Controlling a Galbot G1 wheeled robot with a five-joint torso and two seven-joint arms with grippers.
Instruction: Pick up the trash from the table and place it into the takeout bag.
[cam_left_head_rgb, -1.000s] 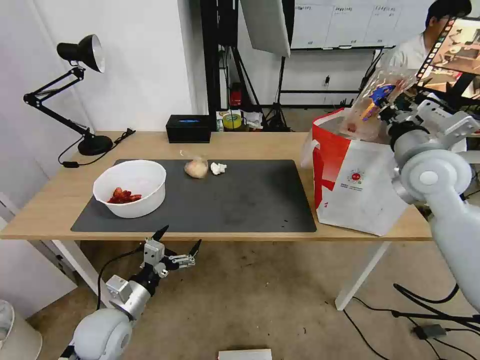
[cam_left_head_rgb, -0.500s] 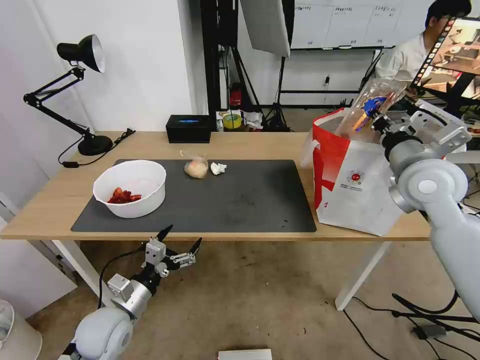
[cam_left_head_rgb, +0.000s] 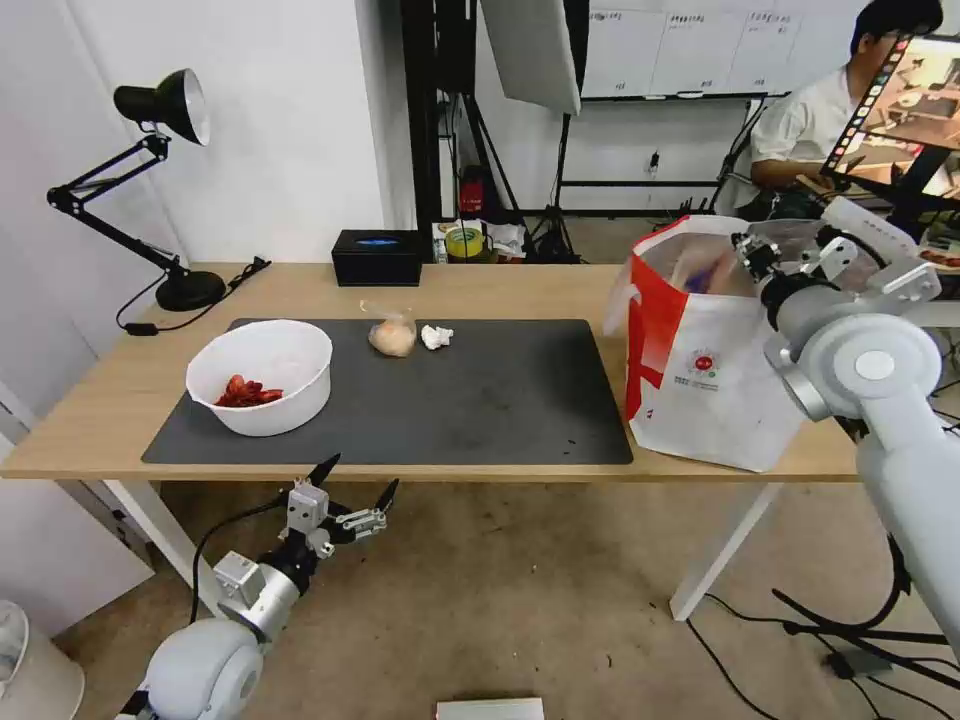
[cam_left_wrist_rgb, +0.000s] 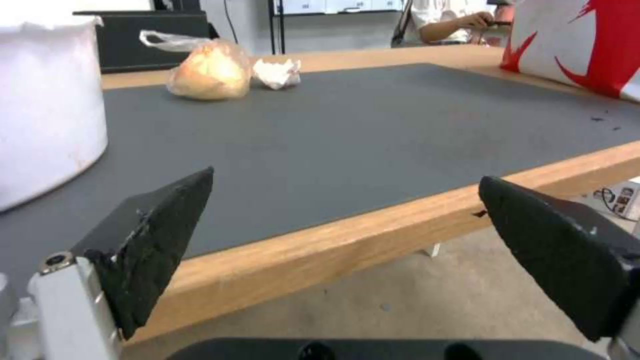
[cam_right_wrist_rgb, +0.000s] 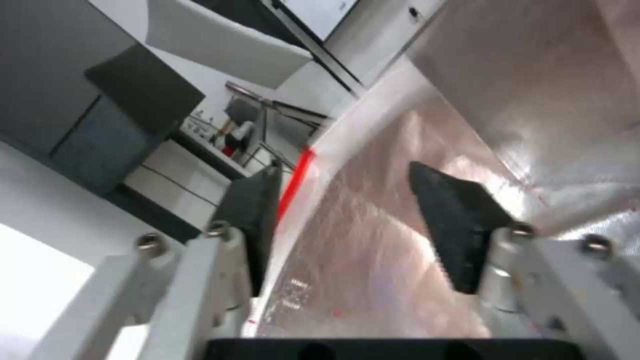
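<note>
The light-wood table with its dark grey mat fills mid-frame, a black lamp at upper left. The white bowl, bagged lump and tissue lie on the mat. At right, the right gripper gapes empty over the takeout bag, a clear tray inside. The left gripper waits spread at lower left.

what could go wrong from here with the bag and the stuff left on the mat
The right gripper sits open at the mouth of the takeout bag, which leans near the table end; catching the rim while pulling out might tip it. The white bowl holds loose red scraps that may spill if grabbed by one rim. The small clear bag and crumpled tissue lie close together, so a grasp may snag both.
</note>
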